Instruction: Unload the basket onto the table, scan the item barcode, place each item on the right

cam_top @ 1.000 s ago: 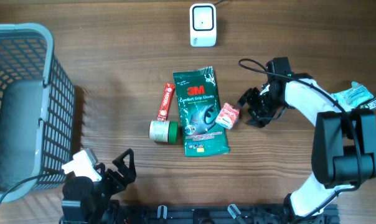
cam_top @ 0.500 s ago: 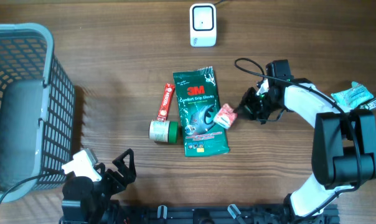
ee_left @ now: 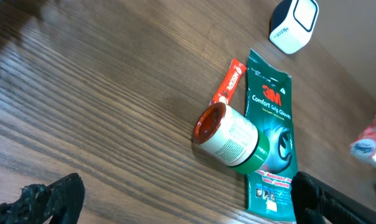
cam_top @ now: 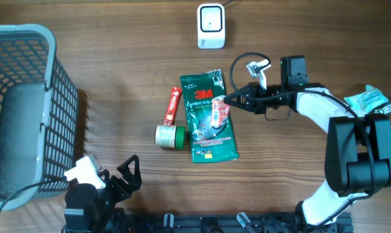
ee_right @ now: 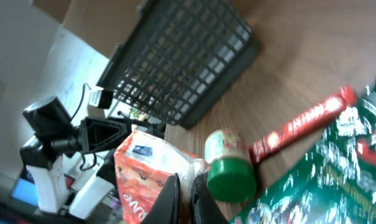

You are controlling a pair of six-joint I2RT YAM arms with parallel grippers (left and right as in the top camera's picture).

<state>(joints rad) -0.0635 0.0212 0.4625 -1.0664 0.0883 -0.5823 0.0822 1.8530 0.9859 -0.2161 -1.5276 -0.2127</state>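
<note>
Right end effector (cam_top: 226, 102) is clenched on the small red-and-white crinkly packet (cam_top: 217, 111), holding it over the green plastic glove bag (cam_top: 205, 129), so pickup appears complete and the next move calls for carrying it, barcode facing, to the white rounded scanner (cam_top: 210, 26).

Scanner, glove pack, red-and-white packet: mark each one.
scanner (cam_top: 210, 24), overhead view, middle of its white face.
glove pack (cam_top: 207, 134), overhead view, printed lower half.
red-and-white packet (cam_top: 219, 111), overhead view, middle of the wrapper.
</note>
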